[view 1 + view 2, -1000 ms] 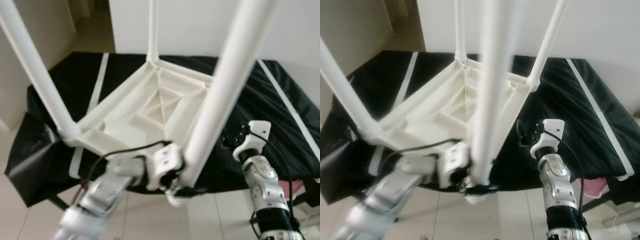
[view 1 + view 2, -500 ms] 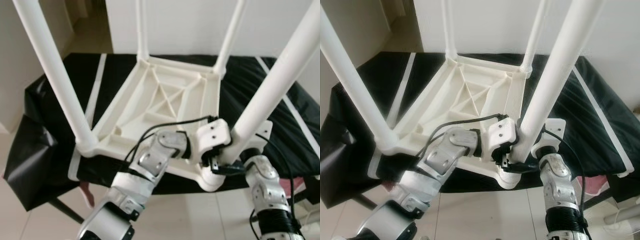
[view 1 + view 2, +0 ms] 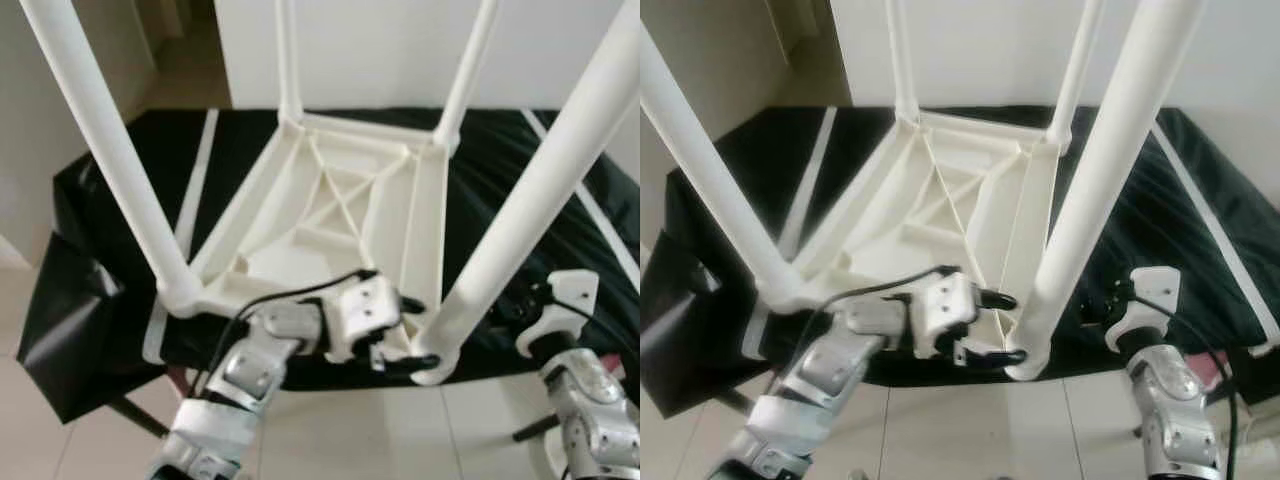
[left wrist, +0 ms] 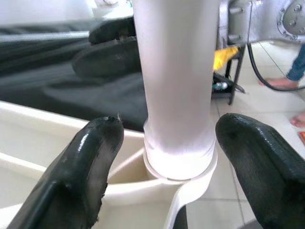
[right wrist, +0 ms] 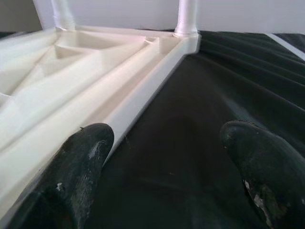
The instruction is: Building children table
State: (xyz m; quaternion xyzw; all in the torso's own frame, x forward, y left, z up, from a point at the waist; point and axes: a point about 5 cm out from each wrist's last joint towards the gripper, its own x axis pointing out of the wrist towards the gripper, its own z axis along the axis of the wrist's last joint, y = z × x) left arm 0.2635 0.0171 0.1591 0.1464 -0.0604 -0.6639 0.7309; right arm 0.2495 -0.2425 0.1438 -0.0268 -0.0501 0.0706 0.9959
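Head view: the upturned white table (image 3: 340, 215) lay on a black-draped surface (image 3: 120, 170). Left wrist view: my left gripper (image 4: 167, 157) straddled the near leg (image 4: 176, 76), fingers spread. Right wrist view: my right gripper (image 5: 164, 157) gaped, ungrasping, beside the table's frame.

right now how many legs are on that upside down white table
4. Near left leg at the near left corner; near right leg at the near right corner, between the left gripper's open jaws; far left leg and far right leg at the back corners.
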